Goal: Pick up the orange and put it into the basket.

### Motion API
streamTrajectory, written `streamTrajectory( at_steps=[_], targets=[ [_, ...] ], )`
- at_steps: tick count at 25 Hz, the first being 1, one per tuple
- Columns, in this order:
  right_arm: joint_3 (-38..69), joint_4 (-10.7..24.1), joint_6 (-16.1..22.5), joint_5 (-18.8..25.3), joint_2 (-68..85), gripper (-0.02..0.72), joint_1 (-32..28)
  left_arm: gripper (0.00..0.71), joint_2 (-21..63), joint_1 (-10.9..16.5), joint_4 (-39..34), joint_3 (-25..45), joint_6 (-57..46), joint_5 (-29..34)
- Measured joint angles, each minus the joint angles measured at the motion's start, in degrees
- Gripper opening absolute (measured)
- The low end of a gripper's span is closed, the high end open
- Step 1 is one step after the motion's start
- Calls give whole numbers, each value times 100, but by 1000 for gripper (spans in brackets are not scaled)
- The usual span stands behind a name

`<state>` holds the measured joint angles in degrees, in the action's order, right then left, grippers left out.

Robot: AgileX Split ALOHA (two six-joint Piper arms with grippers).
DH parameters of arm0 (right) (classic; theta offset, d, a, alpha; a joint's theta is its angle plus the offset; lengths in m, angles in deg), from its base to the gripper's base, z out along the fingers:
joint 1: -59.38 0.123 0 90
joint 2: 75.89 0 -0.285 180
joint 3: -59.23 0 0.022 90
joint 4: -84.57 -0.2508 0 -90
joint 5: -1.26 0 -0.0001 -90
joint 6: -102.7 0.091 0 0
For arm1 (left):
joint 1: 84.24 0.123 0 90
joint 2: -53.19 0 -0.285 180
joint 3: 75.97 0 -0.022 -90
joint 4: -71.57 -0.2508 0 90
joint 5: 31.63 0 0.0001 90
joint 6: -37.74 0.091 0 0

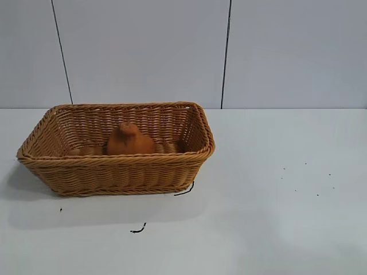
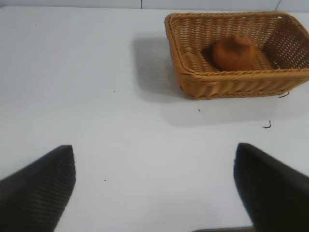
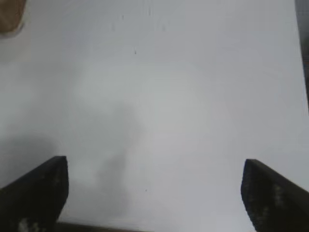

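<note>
White table (image 1: pixel 275 217); orange (image 1: pixel 129 140) in basket (image 1: pixel 114 172)

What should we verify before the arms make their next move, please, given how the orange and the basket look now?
1. Orange inside the basket: ok, it rests on the basket floor.
2. Basket upright on the table: ok.
3. Right gripper empty: ok, fingers wide apart over bare table.
4. Left gripper empty: ok, fingers apart, nothing between them.
5. Both grippers away from the basket: ok, neither shows in the exterior view.
6. Dark scraps near the basket harmless: cannot tell.
</note>
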<state>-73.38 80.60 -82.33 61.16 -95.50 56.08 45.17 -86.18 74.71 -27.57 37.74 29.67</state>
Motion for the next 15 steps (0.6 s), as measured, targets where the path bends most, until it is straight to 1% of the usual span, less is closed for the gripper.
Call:
streamTrajectory(
  at_steps=[3, 8, 15],
  targets=[
    [116, -35, 0, -89, 520, 694, 0, 639, 0, 0, 0, 0, 0, 0],
    [116, -42, -5, -109, 1148, 694, 0, 639, 0, 0, 0, 0, 0, 0],
    [116, -55, -5, -108, 1202, 695, 63, 639, 0, 0, 0, 0, 0, 0]
  ],
)
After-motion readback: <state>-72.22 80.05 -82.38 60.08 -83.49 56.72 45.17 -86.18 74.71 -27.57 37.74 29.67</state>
